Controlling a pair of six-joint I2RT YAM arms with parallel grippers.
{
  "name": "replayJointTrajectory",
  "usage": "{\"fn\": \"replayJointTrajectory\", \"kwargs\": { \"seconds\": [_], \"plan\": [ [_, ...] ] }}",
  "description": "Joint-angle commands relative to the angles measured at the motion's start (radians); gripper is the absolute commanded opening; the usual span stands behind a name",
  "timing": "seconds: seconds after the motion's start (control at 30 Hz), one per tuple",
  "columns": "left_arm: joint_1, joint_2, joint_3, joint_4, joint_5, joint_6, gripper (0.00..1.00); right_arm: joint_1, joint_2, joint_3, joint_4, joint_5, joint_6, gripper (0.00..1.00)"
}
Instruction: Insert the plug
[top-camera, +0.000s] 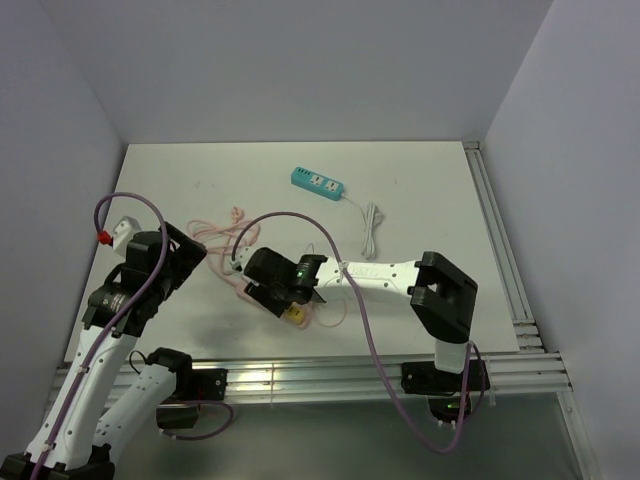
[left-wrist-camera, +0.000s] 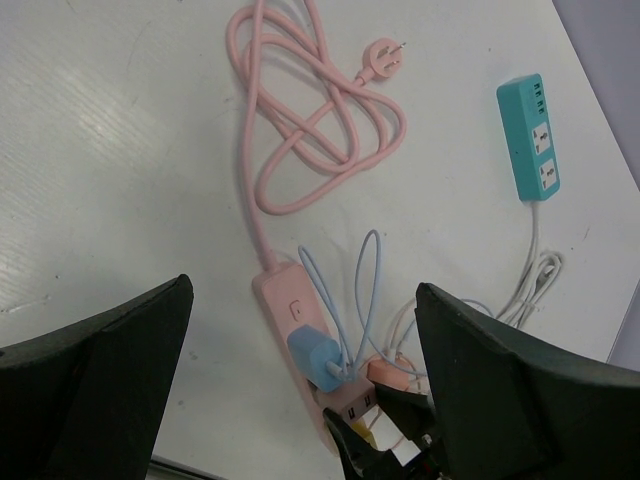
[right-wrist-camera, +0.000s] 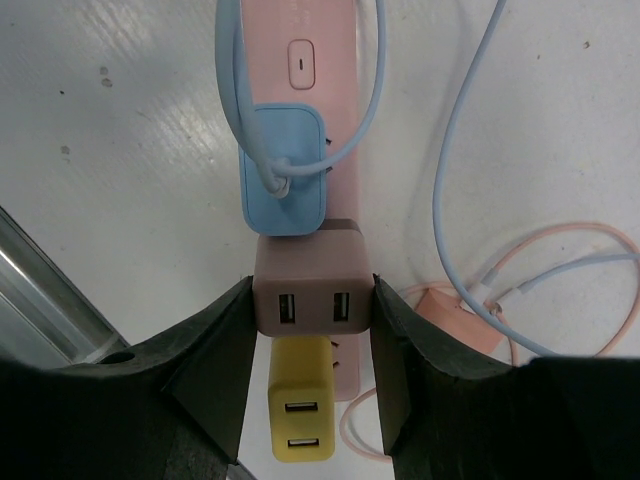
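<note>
Right end effector (right-wrist-camera: 312, 335) pinches the plug (right-wrist-camera: 310, 280), frame centre: hold it square, press straight into the strip (right-wrist-camera: 300, 60) below the blue charger (right-wrist-camera: 285, 175). Left end effector (left-wrist-camera: 305, 385) stands wide.

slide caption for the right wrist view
Right gripper grips brown charger on pink power strip, between blue charger and yellow charger.

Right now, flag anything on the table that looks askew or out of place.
The blue charger looks slightly crooked on the pink power strip, its cable looped over it. The right gripper grips the brown adapter beside it.
</note>
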Motion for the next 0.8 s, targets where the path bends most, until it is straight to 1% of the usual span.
{"fn": "replayJointTrajectory", "kwargs": {
  "seconds": [0.0, 0.27, 0.37, 0.47, 0.6, 0.77],
  "plan": [
    [0.004, -0.011, 0.012, 0.036, 0.026, 0.012, 0.98, -0.019, 0.034, -0.015, -0.096, 0.031, -0.023, 0.00],
    [0.004, -0.018, 0.009, 0.030, 0.026, 0.010, 0.98, -0.008, 0.087, -0.010, -0.107, 0.079, 0.009, 0.00],
    [0.004, -0.025, 0.006, 0.034, 0.031, 0.009, 0.98, -0.006, 0.102, 0.020, -0.104, 0.094, 0.025, 0.00],
    [0.004, -0.025, 0.006, 0.034, 0.039, 0.007, 0.98, -0.008, 0.134, 0.098, -0.138, 0.104, 0.025, 0.00],
    [0.004, -0.023, 0.009, 0.027, 0.040, 0.007, 0.98, -0.008, 0.185, 0.146, -0.190, 0.099, 0.022, 0.00],
    [0.004, -0.035, -0.001, 0.030, 0.048, 0.007, 0.98, -0.011, 0.185, 0.076, -0.142, 0.082, 0.051, 0.00]
  ]
}}
